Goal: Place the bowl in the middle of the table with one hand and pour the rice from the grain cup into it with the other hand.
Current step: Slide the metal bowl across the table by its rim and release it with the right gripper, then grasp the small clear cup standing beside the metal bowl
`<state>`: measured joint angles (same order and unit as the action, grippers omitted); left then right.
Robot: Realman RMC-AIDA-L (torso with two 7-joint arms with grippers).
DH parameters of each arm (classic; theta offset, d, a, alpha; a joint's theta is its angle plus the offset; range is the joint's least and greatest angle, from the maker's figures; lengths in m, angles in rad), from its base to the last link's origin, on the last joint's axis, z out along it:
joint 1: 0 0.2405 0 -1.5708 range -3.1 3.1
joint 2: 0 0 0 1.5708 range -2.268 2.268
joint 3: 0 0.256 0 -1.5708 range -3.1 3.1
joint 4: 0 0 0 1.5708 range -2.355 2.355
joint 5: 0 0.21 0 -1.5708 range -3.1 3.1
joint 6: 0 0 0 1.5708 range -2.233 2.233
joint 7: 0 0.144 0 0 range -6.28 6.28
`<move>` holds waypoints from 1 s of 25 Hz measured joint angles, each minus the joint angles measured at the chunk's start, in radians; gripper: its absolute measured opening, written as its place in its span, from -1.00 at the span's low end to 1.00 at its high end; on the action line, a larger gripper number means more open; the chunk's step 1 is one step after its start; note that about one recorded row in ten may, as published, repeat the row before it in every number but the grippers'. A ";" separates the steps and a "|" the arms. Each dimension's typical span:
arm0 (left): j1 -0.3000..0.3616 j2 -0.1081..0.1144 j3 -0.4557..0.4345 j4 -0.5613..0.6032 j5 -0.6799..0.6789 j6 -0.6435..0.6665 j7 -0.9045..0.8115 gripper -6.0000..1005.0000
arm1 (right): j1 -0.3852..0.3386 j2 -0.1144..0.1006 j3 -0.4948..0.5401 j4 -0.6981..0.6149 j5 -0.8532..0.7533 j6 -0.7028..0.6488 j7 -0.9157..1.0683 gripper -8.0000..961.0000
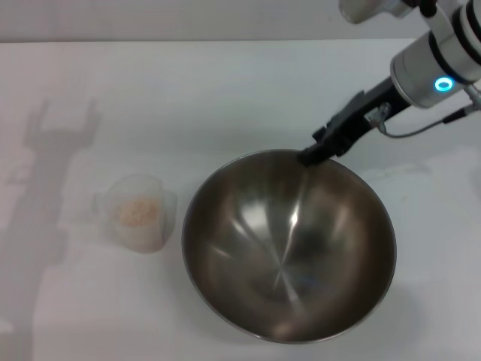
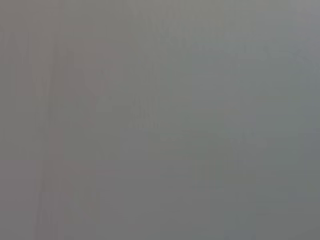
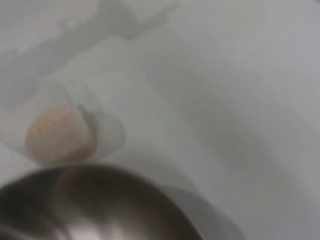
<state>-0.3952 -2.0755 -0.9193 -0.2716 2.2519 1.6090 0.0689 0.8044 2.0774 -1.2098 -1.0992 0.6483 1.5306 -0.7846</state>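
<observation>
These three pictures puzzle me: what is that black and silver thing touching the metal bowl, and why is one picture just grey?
It is a robot with two arms. The wide picture comes from a camera on its head. There, the right gripper is letting go of the far rim of the steel bowl on the white table. To the bowl's left stands a small clear grain cup holding rice. The second close picture comes from the right wrist: it shows the bowl's rim and the cup beyond. The grey picture is the left wrist camera, showing nothing recognisable; the left arm itself is out of sight.
</observation>
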 joint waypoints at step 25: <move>0.056 0.001 -0.016 0.010 -0.002 -0.011 -0.013 0.56 | -0.515 0.014 -0.736 -0.195 -0.143 -1.821 -0.079 0.05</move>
<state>-0.3394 -2.0745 -0.9357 -0.2615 2.2502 1.5976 0.0556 0.2895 2.0917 -1.9455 -1.2939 0.5049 -0.2908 -0.8637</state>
